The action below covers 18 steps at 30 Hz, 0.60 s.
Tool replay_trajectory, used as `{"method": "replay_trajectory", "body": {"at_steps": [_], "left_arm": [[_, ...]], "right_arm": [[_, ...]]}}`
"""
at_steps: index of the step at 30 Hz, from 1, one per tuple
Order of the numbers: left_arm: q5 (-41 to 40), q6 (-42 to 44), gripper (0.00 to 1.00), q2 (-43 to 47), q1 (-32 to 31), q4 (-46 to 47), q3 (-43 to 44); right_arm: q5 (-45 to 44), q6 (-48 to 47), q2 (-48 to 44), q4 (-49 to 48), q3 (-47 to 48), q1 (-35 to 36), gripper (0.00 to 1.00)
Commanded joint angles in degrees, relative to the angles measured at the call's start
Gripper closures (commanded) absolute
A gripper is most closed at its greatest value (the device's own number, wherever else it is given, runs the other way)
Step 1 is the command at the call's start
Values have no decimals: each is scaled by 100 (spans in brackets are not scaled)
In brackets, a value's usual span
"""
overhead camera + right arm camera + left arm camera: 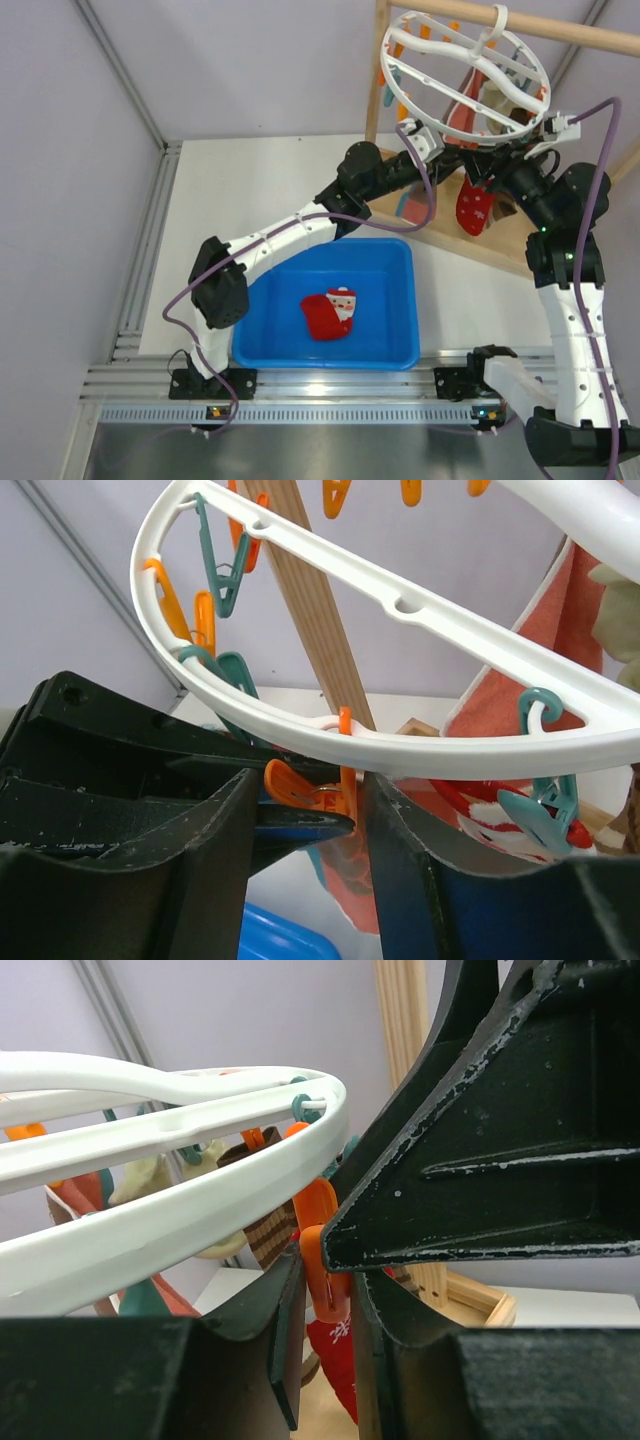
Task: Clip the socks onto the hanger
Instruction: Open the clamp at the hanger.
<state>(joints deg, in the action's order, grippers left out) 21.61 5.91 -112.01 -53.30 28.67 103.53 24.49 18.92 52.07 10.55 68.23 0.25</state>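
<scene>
**Left.** My left gripper [325, 1305] is pinching an orange clothespin [318, 1225] at the rim of the hanger [150, 1230], with a finger pressing on each side. A red dotted sock [342, 1370] is hanging just below that pin.
- Risk: if I am squeezing the handle end, the pin's mouth is gaping and the sock could drop.
- Risk: the hanger is hanging free on its hook, so a swing could twist the pin out of my grip.
- Hidden: my own fingers are blocking the pin's mouth, so I cannot tell whether the sock's cuff is sitting in it.

**Centre.** A Santa sock [330, 313] is lying in the blue bin [405, 300] on the desk [250, 190], well apart from the hanger and not yet clipped.

**Right.** My right gripper [308, 805] is bracketing the same orange clothespin [300, 785] under the rim. I cannot tell whether the fingers are pressing it or standing just off it.
- Risk: both arms are working the same ring, so a push from one side could tip it and drag the pin away from the other.
- Hidden: a dark shape is sitting between these fingers below the pin, and I cannot identify it.
- Hidden: in the top view the ring and the arms are covering both sets of fingertips.
</scene>
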Motion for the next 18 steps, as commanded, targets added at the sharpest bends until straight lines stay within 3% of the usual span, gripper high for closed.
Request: {"method": "replay_trajectory", "body": {"at_steps": [1, 11, 14, 15, 18], "left_arm": [[625, -143, 89, 135, -181, 139, 230], [1082, -336, 88, 118, -190, 192, 256], [1170, -371, 87, 126, -190, 175, 265], [1162, -398, 86, 135, -190, 148, 273], [1127, -372, 76, 179, -190, -10, 256]], "right_arm": [[-15, 165, -101, -289, -134, 133, 53], [-85, 244, 259, -809, -196, 195, 56], [-102, 244, 303, -835, -187, 186, 72], [-111, 235, 303, -844, -187, 186, 85], [-181, 235, 251, -826, -169, 186, 99]]}}
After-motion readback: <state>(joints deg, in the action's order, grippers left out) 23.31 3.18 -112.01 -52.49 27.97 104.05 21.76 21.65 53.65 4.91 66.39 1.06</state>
